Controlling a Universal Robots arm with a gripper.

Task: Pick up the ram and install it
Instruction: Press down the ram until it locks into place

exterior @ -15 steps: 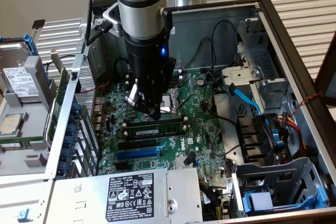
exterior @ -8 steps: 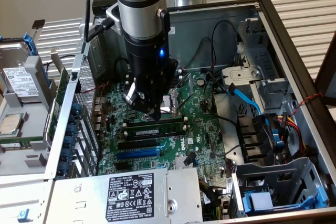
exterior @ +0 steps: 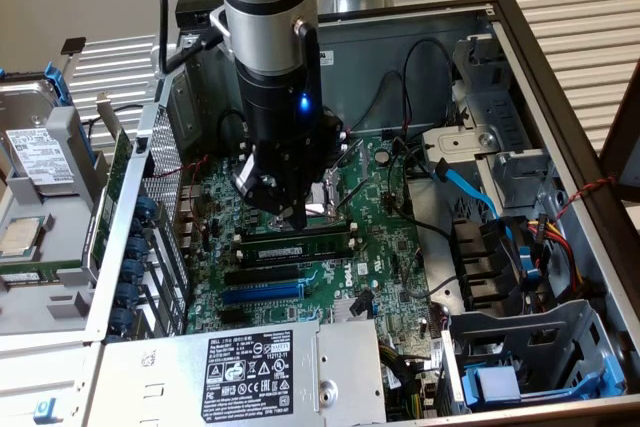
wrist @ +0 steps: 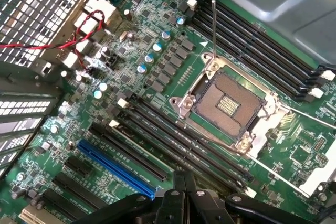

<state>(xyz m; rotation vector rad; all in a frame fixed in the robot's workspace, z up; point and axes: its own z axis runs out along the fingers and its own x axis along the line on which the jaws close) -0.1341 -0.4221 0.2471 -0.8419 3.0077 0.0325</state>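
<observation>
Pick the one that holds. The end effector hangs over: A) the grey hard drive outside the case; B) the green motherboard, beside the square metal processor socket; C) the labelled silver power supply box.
B: in the exterior view the black end effector sits just above the green motherboard, next to the square metal processor socket, inside the open computer case.

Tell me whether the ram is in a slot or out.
In. The ram lies lengthwise in a black memory slot on the motherboard, just below the pincer.
</observation>
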